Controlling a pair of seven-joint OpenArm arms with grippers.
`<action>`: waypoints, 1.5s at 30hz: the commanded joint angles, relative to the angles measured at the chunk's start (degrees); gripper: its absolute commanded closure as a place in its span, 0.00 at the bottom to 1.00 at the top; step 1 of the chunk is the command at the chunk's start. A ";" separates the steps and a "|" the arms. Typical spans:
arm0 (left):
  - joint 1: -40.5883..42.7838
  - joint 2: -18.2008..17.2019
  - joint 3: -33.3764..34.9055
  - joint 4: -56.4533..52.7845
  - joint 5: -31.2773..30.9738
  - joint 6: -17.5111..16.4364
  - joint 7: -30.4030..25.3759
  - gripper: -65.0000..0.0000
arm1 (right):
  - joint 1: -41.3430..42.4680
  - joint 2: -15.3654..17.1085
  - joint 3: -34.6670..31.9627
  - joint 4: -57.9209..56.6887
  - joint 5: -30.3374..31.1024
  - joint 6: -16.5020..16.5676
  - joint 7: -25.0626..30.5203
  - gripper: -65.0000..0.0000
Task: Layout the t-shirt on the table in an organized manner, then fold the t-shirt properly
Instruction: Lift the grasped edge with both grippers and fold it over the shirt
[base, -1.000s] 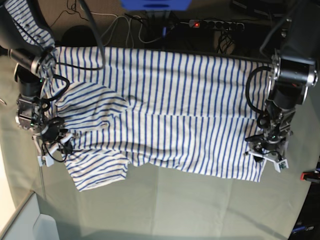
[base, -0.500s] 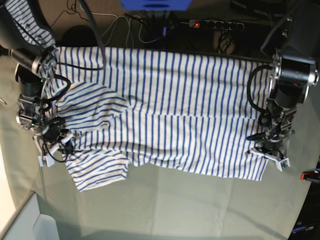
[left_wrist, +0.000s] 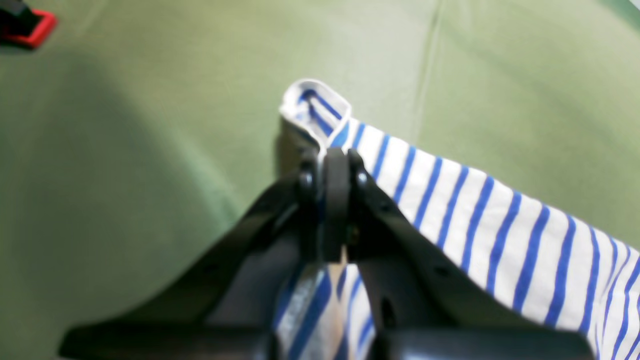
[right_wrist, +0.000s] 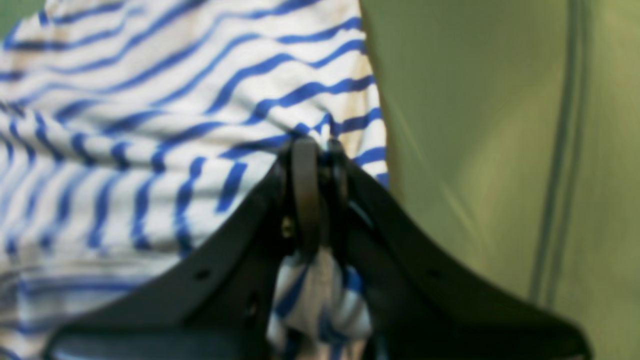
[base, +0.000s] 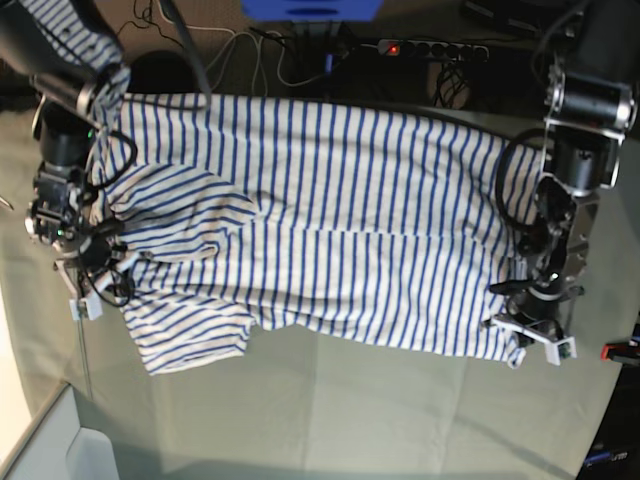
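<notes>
Both arms reach down, left end effector (left_wrist: 334, 165) and right end effector (right_wrist: 314, 150) clamped (jaws together).

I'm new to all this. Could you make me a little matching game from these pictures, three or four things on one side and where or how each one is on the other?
Things:
1. left gripper
2. right gripper
3. table
4. power strip

States:
A. pale green cloth cover, under the shirt
B. shut on a hem corner of the t-shirt
C. beyond the table's far edge, red light showing
D. shut on bunched cloth at the shirt's other end

Pairs: 1-B, 2-D, 3-A, 4-C
</notes>
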 joint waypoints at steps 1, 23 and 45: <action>-0.80 -0.56 -1.85 1.87 0.05 0.27 -0.70 1.00 | 1.46 0.25 0.02 2.32 1.05 0.90 1.60 1.00; 20.04 -0.47 -20.31 26.48 0.05 0.27 3.43 1.00 | -18.14 -13.99 10.48 35.73 1.14 2.53 1.78 1.00; 29.01 -0.47 -20.58 29.47 -0.04 -0.34 3.52 0.51 | -29.48 -7.92 2.66 36.69 8.08 2.53 1.60 0.68</action>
